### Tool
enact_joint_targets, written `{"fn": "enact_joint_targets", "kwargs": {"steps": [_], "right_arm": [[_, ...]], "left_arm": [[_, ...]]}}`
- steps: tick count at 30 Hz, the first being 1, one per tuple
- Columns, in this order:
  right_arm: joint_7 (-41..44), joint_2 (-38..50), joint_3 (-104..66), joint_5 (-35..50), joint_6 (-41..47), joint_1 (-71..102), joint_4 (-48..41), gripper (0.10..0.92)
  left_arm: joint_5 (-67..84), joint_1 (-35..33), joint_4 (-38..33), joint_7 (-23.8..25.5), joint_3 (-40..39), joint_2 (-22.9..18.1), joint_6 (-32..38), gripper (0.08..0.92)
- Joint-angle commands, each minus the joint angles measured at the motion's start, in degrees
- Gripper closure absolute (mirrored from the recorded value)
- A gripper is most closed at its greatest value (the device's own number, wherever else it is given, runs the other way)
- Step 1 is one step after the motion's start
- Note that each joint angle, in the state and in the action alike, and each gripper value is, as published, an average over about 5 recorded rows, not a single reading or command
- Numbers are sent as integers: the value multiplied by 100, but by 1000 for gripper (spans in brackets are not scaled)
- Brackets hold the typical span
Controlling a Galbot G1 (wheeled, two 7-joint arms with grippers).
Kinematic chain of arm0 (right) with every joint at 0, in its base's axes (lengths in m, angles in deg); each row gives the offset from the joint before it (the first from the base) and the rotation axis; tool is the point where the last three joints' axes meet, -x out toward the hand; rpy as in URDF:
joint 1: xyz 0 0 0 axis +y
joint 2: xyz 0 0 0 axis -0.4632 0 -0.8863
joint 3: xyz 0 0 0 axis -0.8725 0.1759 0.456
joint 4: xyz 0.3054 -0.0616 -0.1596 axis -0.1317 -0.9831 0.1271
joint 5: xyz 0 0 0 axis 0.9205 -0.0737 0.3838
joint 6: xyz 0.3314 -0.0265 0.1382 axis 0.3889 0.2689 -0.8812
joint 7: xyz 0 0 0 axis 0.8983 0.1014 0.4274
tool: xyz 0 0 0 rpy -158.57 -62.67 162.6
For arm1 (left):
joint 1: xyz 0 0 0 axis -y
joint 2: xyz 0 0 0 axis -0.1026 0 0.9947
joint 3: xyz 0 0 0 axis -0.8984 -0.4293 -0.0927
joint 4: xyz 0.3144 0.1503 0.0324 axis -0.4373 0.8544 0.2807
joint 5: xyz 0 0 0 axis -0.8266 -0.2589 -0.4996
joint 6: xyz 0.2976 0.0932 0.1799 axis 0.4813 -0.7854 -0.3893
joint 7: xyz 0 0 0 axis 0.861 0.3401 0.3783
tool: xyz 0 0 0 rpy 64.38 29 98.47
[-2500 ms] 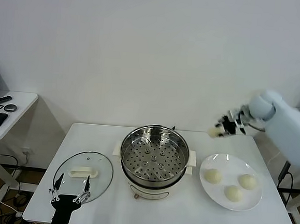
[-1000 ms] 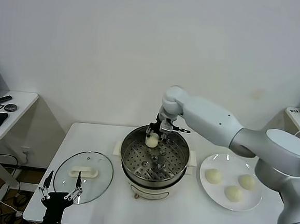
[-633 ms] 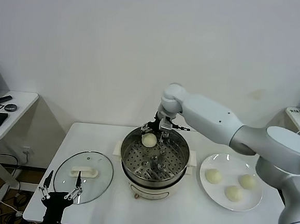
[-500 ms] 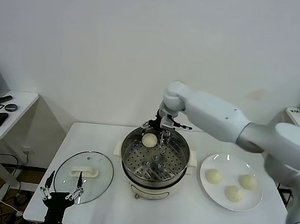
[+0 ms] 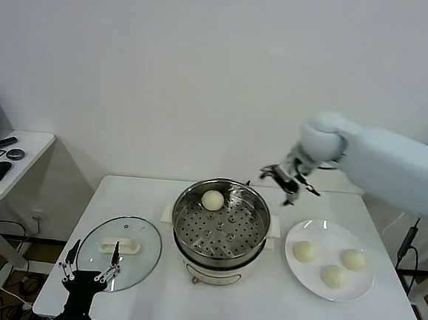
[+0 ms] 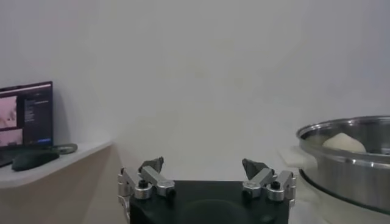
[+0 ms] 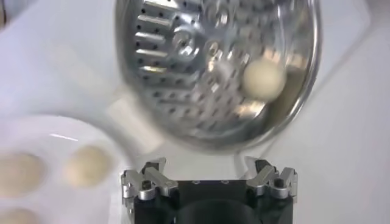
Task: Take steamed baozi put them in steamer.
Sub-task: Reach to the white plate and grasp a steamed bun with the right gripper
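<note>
The steamer [image 5: 219,231] stands mid-table with one steamed baozi [image 5: 212,200] resting on the far side of its perforated tray. Three more baozi [image 5: 305,251] [image 5: 333,275] [image 5: 353,258] lie on a white plate [image 5: 327,235] to its right. My right gripper [image 5: 290,184] hangs open and empty in the air behind the gap between steamer and plate. From its wrist I look down on the steamer [image 7: 183,73], the baozi [image 7: 264,79] inside it, and plate baozi [image 7: 88,165]; the right gripper [image 7: 210,170] holds nothing. My left gripper [image 5: 89,272] waits open at the table's front left.
A glass lid [image 5: 118,250] with a white handle lies flat left of the steamer, just behind the left gripper [image 6: 203,165]. A side table [image 5: 22,152] with a mouse and laptop stands farther left. The left wrist view catches the steamer's rim [image 6: 347,159].
The right gripper opened and left the baozi in the steamer. It then swung right, away from the pot toward the plate side. The left arm barely shifted.
</note>
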Motion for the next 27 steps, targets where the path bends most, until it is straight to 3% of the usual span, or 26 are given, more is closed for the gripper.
{"fn": "enact_joint_targets", "kwargs": {"steps": [1, 10, 27], "right_arm": [[54, 1753, -693, 420, 1821, 1289, 781, 203], [-100, 1562, -2033, -373, 1208, 3015, 29, 203], [-20, 525, -2353, -913, 750, 3506, -1152, 203]], "left_arm": [[-20, 28, 34, 1, 7, 25, -40, 177], [-47, 95, 76, 32, 95, 22, -91, 177], [-59, 42, 103, 12, 219, -28, -83, 177]]}}
